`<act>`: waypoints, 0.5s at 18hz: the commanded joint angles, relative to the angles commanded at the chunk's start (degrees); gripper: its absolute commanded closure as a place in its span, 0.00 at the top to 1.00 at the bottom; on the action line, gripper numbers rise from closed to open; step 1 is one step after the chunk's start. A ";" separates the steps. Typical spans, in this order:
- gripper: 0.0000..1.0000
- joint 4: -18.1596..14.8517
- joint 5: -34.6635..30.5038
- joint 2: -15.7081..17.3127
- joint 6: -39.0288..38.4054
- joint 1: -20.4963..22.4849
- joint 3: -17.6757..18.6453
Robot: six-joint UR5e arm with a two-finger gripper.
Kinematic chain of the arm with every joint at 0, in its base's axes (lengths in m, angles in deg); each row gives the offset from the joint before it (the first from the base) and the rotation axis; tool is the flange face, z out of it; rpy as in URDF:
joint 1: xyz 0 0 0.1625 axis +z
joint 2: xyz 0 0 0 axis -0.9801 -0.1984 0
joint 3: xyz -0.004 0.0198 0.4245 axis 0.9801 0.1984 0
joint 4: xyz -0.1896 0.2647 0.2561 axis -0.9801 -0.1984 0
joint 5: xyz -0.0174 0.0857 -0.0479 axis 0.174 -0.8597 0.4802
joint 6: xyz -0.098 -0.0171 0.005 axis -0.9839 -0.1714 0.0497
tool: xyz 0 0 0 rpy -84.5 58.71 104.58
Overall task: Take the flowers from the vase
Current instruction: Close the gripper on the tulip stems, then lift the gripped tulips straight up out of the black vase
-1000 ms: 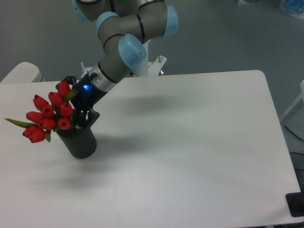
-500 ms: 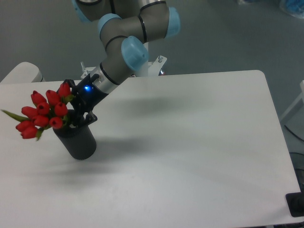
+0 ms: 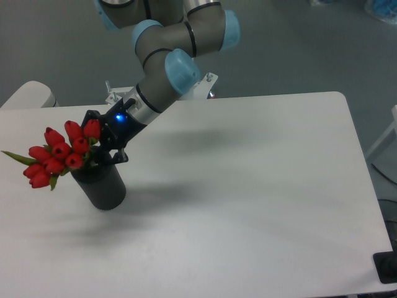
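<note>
The flowers (image 3: 60, 155), a bunch of red tulip buds with narrow green leaves, lean out to the left over the rim of the vase (image 3: 104, 187). The vase is a short dark cylinder standing on the left part of the white table (image 3: 248, 186). My gripper (image 3: 101, 149) reaches down from the upper right to the vase mouth and is closed around the flower stems just above the rim. The stems and fingertips are dark and partly hidden against the vase. A blue light glows on the wrist.
My arm stretches from its base behind the table's far edge (image 3: 205, 84) down to the left. A white rounded object (image 3: 28, 94) sits at the far left. A black object (image 3: 387, 268) is at the table's front right corner.
The bunch has shifted a little with the gripper, first moving up and left, then coming back down slightly. The wrist has moved slightly right. The vase has stayed in place.
</note>
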 joint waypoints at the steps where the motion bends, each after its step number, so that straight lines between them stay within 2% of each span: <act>1: 0.36 0.00 0.00 0.00 -0.18 0.09 0.00; 6: 0.36 -0.09 1.49 0.35 -0.96 0.79 -0.79; 9: 0.37 -0.09 1.93 1.14 -5.79 1.06 -2.72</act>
